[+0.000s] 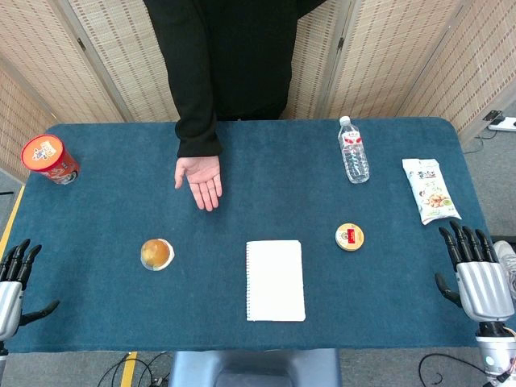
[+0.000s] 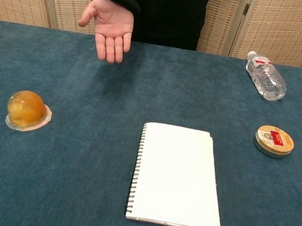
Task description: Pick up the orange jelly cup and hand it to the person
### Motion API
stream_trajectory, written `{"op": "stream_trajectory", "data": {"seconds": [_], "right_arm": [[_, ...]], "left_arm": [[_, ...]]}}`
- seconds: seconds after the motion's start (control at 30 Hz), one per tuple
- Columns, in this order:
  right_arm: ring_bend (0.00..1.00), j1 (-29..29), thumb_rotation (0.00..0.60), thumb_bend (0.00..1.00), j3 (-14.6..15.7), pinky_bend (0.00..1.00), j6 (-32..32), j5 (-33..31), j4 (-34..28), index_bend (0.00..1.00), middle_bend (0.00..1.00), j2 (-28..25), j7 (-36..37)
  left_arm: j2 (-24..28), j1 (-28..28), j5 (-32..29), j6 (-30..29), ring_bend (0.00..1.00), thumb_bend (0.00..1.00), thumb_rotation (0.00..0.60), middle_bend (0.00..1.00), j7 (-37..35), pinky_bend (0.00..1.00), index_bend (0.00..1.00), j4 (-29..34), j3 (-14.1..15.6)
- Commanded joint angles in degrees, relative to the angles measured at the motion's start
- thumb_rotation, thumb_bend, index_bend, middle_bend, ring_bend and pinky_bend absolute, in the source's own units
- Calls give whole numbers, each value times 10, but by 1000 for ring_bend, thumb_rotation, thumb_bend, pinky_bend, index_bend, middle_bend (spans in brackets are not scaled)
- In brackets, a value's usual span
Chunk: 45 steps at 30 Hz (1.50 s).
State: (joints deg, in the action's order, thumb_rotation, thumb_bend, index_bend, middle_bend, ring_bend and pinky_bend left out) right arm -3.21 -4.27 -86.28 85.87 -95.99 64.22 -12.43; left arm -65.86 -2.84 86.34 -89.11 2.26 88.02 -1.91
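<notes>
The orange jelly cup sits upside down on the blue table, left of centre; the chest view shows the cup as an amber dome on its flat rim. The person's open palm is held out above the table, beyond the cup; in the chest view the palm hangs over the far edge. My left hand is held above the table's near left corner, fingers apart, holding nothing. My right hand is at the near right edge, fingers spread, holding nothing. Neither hand shows in the chest view.
A white spiral notebook lies at the near centre. A small round tin sits to its right. A water bottle lies at the far right, a snack packet to its right. A red noodle cup stands far left.
</notes>
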Motion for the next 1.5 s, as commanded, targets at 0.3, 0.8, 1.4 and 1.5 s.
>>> {"op": "stream_trajectory", "data": {"seconds": [0.3,0.8,1.4,1.5], "right_arm": [[0,6,600,287,5,0,-16,18,-1,0,0,-8,25],[0,25,600,287,11,0,-71,63,1,0,0,-29,82],[0,45,600,287,12,0,-102,71,5,0,0,-28,87],[0,45,600,287,11,0,-101,69,5,0,0,-27,84]], "left_arm": [[11,-21,44,12,0,133,600,0,-37,231,6,14,5],[-16,-192,-23,262,197,133,600,193,33,348,186,76,-36],[-148,-318,-151,430,206,133,600,232,59,351,229,-81,-58],[-154,-321,-157,438,212,133,600,247,45,352,245,-103,-55]]}}
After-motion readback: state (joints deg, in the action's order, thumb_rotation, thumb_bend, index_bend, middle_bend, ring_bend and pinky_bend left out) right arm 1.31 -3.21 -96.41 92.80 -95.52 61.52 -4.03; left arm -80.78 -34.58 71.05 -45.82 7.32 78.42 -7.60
